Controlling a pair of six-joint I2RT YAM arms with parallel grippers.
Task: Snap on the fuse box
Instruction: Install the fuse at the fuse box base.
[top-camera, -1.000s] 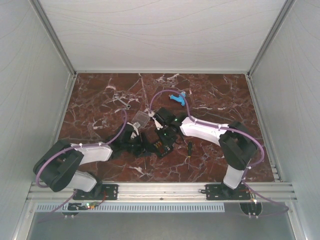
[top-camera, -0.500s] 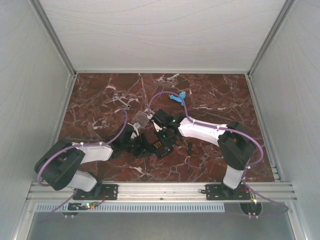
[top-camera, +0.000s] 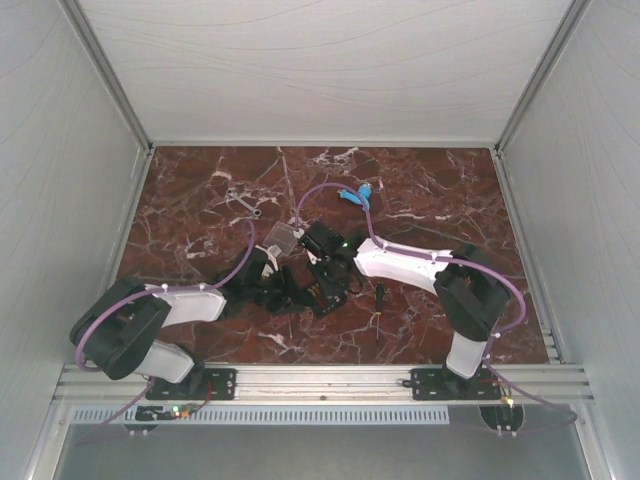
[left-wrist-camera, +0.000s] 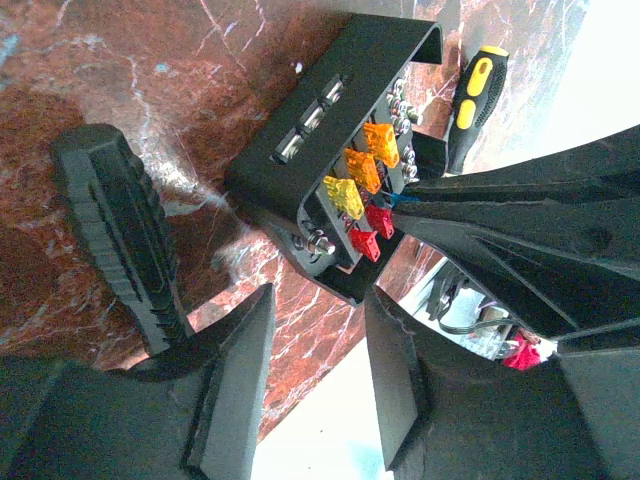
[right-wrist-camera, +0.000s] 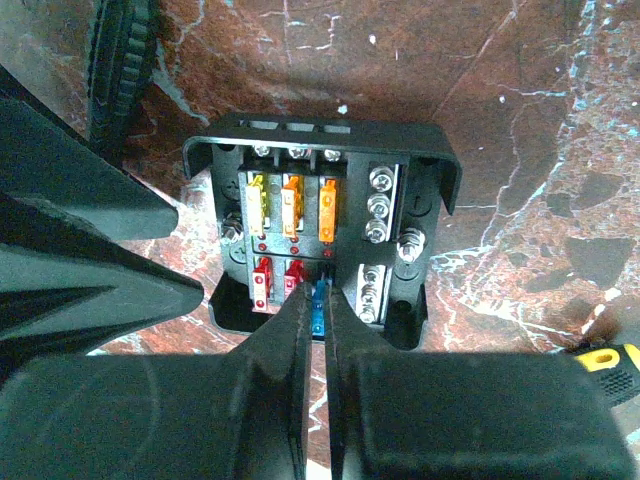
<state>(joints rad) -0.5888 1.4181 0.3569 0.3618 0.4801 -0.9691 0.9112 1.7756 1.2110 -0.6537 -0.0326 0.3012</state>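
Observation:
The fuse box (right-wrist-camera: 320, 225) is a black square tray lying on the marble, with yellow and orange fuses in one row and red ones below; it also shows as the fuse box (top-camera: 325, 292) and the fuse box (left-wrist-camera: 345, 170). My right gripper (right-wrist-camera: 320, 310) is shut on a small blue fuse (right-wrist-camera: 319, 318) at the tray's near edge. The left gripper (left-wrist-camera: 318, 295) is open, and the tray's corner lies just past its fingertips with nothing between the pads. In the top view the clear lid (top-camera: 283, 238) rests on the table beside the left gripper (top-camera: 290, 288), apart from the tray.
A yellow-and-black screwdriver (left-wrist-camera: 475, 100) lies right of the tray, seen again as the screwdriver (top-camera: 378, 298). A ridged black handle (left-wrist-camera: 120, 240) lies to the tray's left. Farther back sit a blue plastic piece (top-camera: 352, 195) and a small metal wrench (top-camera: 245, 202).
The right gripper has shifted slightly left over the tray. The left jaws have narrowed a little.

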